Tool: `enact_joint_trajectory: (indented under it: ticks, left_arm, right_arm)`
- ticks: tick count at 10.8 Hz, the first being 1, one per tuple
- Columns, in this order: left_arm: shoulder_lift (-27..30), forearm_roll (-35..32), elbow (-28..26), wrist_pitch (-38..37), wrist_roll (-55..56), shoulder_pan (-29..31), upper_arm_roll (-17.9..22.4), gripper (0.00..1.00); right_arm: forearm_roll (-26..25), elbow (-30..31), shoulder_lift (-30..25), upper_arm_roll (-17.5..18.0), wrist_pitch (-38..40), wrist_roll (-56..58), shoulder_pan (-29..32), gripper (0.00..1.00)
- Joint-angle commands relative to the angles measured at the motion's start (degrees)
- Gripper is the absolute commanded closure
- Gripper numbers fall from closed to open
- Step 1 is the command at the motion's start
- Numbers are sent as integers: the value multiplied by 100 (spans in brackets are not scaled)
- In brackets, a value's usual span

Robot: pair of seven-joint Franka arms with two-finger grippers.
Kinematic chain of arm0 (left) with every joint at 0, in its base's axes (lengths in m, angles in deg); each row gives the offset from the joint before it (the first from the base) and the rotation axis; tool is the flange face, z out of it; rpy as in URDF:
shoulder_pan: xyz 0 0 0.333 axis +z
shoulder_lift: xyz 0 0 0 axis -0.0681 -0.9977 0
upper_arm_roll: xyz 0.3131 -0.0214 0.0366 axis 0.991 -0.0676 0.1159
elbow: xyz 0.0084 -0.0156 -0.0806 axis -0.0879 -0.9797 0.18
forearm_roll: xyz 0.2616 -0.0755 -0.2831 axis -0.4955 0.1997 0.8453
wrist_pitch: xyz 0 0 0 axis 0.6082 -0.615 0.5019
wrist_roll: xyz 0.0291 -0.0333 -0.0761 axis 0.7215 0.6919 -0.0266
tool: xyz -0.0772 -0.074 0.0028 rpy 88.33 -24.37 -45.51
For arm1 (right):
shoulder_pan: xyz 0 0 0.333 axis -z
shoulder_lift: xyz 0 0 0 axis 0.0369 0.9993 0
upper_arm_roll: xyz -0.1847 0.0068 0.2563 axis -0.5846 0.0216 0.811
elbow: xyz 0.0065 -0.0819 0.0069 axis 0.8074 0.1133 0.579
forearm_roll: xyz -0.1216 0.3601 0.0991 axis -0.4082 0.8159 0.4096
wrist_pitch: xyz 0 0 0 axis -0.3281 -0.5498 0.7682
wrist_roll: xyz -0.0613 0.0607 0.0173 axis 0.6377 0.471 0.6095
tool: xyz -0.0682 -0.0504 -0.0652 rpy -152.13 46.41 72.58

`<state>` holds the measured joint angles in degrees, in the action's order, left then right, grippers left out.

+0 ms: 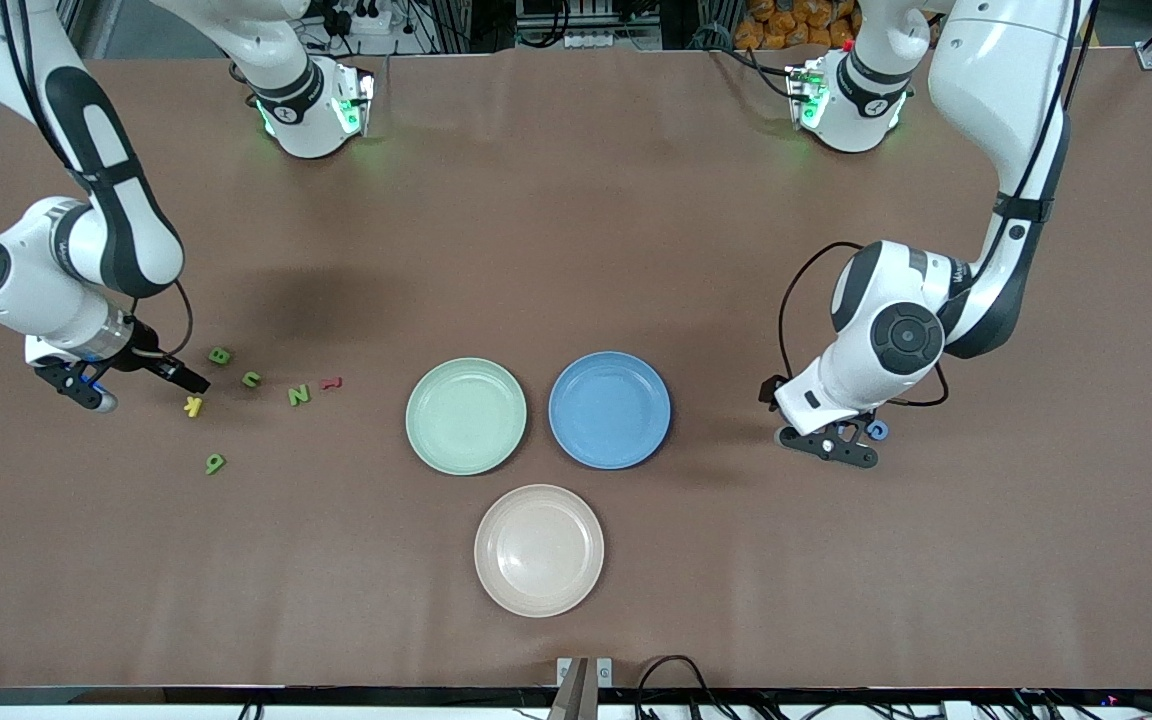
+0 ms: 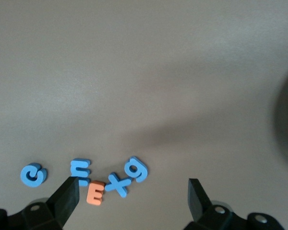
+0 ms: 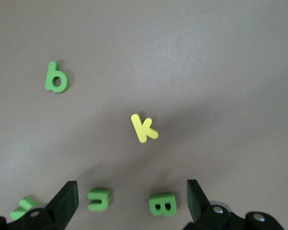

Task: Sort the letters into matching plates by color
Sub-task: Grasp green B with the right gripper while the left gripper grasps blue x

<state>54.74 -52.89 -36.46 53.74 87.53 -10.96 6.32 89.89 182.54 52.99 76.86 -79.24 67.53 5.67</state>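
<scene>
Sorting looks not yet begun: the pale mint green plate (image 1: 466, 415) and mid blue plate (image 1: 609, 409) both sit bare. Small green foam letters (image 1: 220, 355) lie scattered toward the right arm's end, under the right gripper (image 3: 129, 201), jaws wide and empty. Blue foam letters (image 2: 119, 184) lie under the left gripper (image 2: 133, 201), likewise wide open, holding nothing.

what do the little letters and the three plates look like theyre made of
Letters, such as the yellow k and green B: probably soft foam, matte; thick blocky edges, no glare. Green plate, blue plate and beige plate: likely matte plastic or a fibre composite; even colour, only faint sheen. The tabletop looks covered with brown, slightly creased sheet.
</scene>
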Motion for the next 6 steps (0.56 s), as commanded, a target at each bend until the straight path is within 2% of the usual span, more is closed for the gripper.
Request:
enact_joint_trajectory:
  ticks: [1,3,6]
  left_arm:
    - [100,-333,-763,1119,-56,10,-1,0]
    - [92,-457,-1142,1561,-257,54,-1,0]
    - [31,-457,-1161,1562,-837,326,-27,0]
  right_arm:
    - [127,202,118,44,-519,-38,65,0]
    - [127,412,153,35,-851,-83,56,0]
    - [127,615,144,35,-949,-74,65,0]
